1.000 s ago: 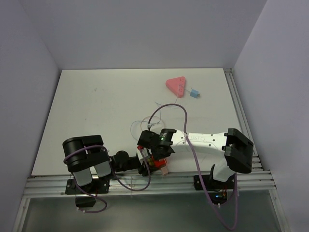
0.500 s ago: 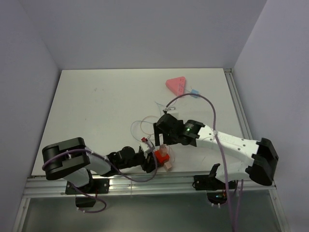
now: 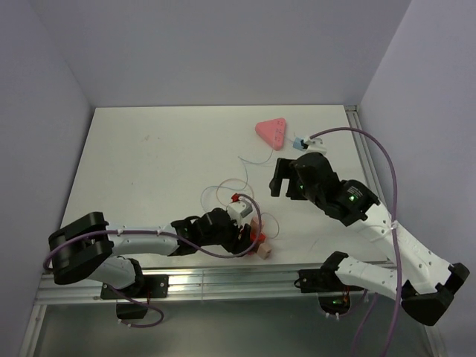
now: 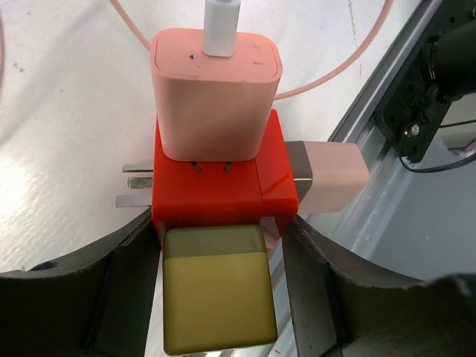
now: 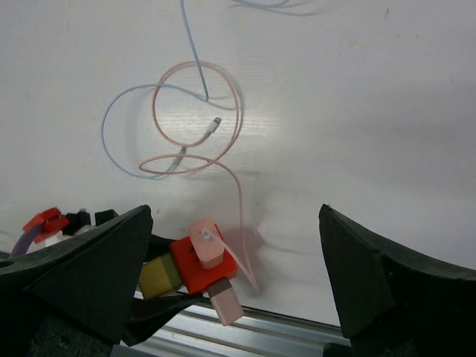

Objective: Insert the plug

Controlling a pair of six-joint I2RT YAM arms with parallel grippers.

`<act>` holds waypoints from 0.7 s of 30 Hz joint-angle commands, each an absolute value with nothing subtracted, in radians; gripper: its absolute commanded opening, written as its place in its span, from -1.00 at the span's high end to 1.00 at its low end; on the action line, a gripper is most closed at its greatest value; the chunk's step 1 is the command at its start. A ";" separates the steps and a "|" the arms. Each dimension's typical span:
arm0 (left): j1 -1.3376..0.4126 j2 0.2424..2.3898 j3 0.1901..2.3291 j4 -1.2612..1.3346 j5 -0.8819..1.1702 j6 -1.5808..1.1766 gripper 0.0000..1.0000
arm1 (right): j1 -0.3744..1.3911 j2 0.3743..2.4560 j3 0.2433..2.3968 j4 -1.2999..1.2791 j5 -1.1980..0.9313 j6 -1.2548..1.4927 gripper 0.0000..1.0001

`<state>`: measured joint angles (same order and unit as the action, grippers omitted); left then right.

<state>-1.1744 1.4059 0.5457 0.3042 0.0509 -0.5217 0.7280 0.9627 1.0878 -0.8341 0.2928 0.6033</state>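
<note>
The plug [image 3: 300, 143] is a tiny light-blue box lying far back on the table, just right of the pink triangular socket strip [image 3: 271, 132]. My right gripper [image 3: 286, 178] hangs open above the table, a short way in front of the plug, with nothing between its fingers [image 5: 82, 275]. My left gripper [image 3: 251, 234] is at the table's near edge, shut on the orange-red block [image 4: 216, 186]. That block carries a pink charger [image 4: 216, 93] on top, another pink charger [image 4: 327, 175] at its side and an olive-yellow block [image 4: 216, 290] between the jaws.
Thin pink and pale-blue cables [image 5: 193, 126] lie in loops on the white table [image 3: 149, 163] between the two grippers. A metal rail [image 3: 223, 279] runs along the near edge, right beside the orange-red block [image 3: 256, 238]. Walls close in the table at the back and sides.
My right gripper has opened, let go of the pink charger on top of the orange-red block and swung up and back to the right, toward the plug. The left gripper has stayed nearly in place, still holding the block.
</note>
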 commanded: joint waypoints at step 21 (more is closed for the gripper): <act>-0.838 1.250 1.052 -0.722 -0.063 -1.083 0.99 | 0.235 1.176 1.092 -0.672 -0.021 0.670 -0.88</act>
